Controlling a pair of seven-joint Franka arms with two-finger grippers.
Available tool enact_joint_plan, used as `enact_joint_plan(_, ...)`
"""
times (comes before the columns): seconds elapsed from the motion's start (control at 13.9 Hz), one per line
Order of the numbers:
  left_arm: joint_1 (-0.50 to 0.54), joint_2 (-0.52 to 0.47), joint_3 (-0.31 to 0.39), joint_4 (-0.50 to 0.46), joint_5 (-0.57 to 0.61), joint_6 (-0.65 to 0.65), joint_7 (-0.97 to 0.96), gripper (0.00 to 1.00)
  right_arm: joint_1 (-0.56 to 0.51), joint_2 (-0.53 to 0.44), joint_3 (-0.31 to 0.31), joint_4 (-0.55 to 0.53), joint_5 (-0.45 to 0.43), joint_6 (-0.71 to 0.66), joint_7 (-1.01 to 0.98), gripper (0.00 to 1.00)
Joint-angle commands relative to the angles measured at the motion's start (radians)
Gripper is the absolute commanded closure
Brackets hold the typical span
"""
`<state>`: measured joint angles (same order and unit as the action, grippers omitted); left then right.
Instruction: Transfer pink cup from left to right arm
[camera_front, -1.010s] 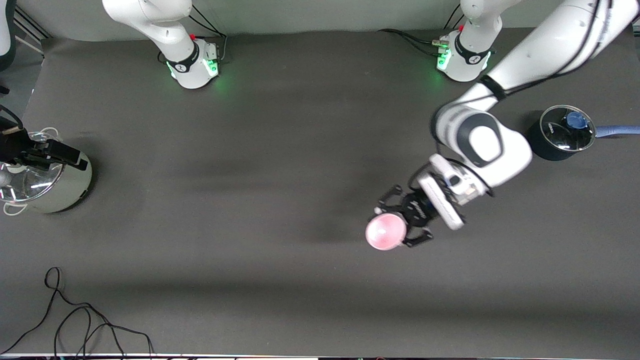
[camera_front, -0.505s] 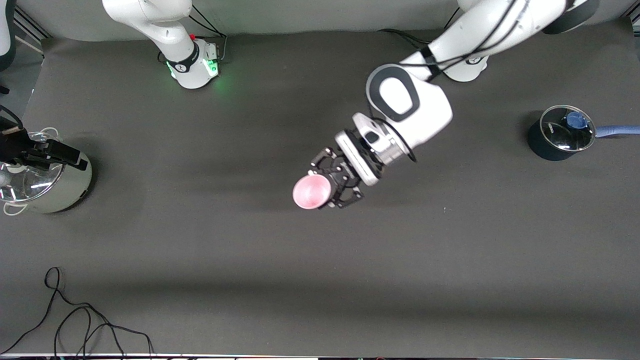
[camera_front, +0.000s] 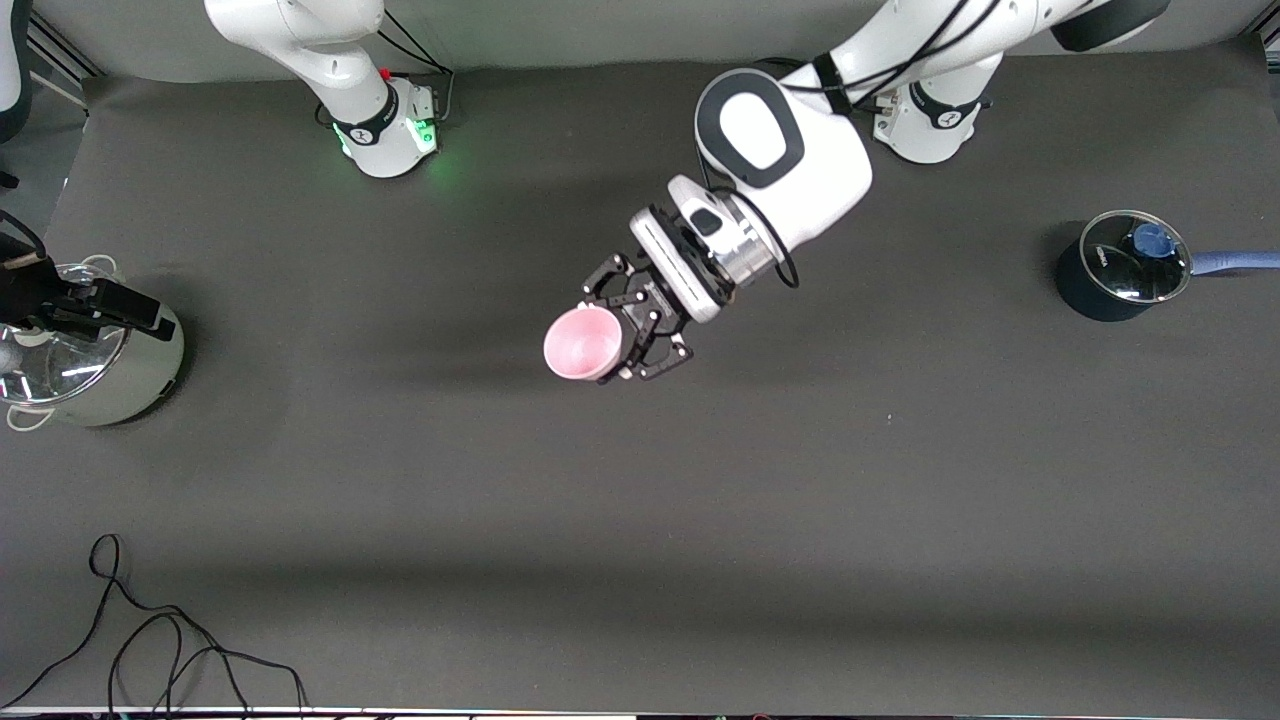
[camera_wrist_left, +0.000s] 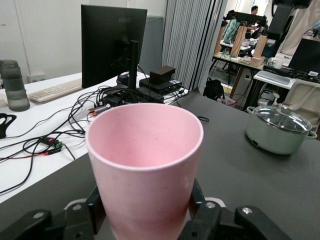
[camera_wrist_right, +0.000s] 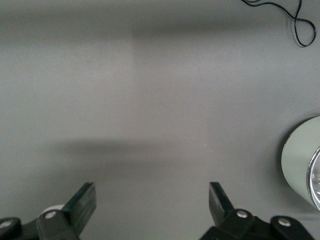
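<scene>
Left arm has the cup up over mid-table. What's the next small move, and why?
Probably bring the right gripper in toward the small pale pink plastic cup. The left gripper is shut on the cup over the middle of the dark table, while the right gripper hangs open and empty by the pale green lidded pot, well short of any handover.

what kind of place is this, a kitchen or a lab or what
Most likely a robotics lab, not a kitchen. Two white jointed robot arms are bolted to a dark grey matte table. Past the small pale pink plastic cup, the left wrist view shows a black computer monitor, tangled cables and further desks.
</scene>
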<state>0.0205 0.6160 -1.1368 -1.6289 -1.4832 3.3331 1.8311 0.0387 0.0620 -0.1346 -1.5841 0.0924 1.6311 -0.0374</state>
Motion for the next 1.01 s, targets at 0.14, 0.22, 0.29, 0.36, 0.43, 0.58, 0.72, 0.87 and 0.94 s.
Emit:
enact_joint_plan(0.14, -0.010, -0.048, -0.003, -0.023, -0.026, 0.026, -0.015, 0.71, 0.030, -0.031, 0.016, 0.016, 0.036, -0.005, 0.025, 0.00)
enact_joint_plan(0.22, -0.007, -0.048, -0.009, -0.025, -0.028, 0.026, -0.015, 0.71, 0.068, -0.034, 0.017, 0.027, 0.056, -0.007, 0.083, 0.00)
enact_joint_plan(0.29, 0.001, -0.048, -0.020, -0.025, -0.029, 0.026, -0.015, 0.71, 0.093, -0.034, 0.018, 0.047, 0.081, -0.005, 0.170, 0.00)
enact_joint_plan(0.36, 0.004, -0.050, -0.027, -0.025, -0.029, 0.026, -0.015, 0.71, 0.122, -0.033, 0.021, 0.059, 0.105, -0.005, 0.241, 0.00)
enact_joint_plan(0.43, 0.004, -0.050, -0.027, -0.025, -0.031, 0.028, -0.016, 0.71, 0.171, -0.028, 0.020, 0.074, 0.127, 0.003, 0.301, 0.00)
enact_joint_plan(0.58, 0.006, -0.050, -0.027, -0.025, -0.031, 0.028, -0.019, 0.71, 0.266, 0.010, 0.020, 0.134, 0.129, 0.019, 0.461, 0.00)
enact_joint_plan(0.72, 0.006, -0.051, -0.027, -0.022, -0.031, 0.028, -0.030, 0.70, 0.343, 0.074, 0.021, 0.203, 0.130, 0.071, 0.624, 0.00)
enact_joint_plan(0.87, 0.006, -0.051, -0.027, -0.020, -0.031, 0.029, -0.032, 0.70, 0.412, 0.123, 0.021, 0.246, 0.132, 0.116, 0.718, 0.00)
enact_joint_plan(0.94, 0.006, -0.053, -0.027, -0.022, -0.031, 0.031, -0.032, 0.70, 0.438, 0.136, 0.021, 0.246, 0.138, 0.148, 0.740, 0.00)
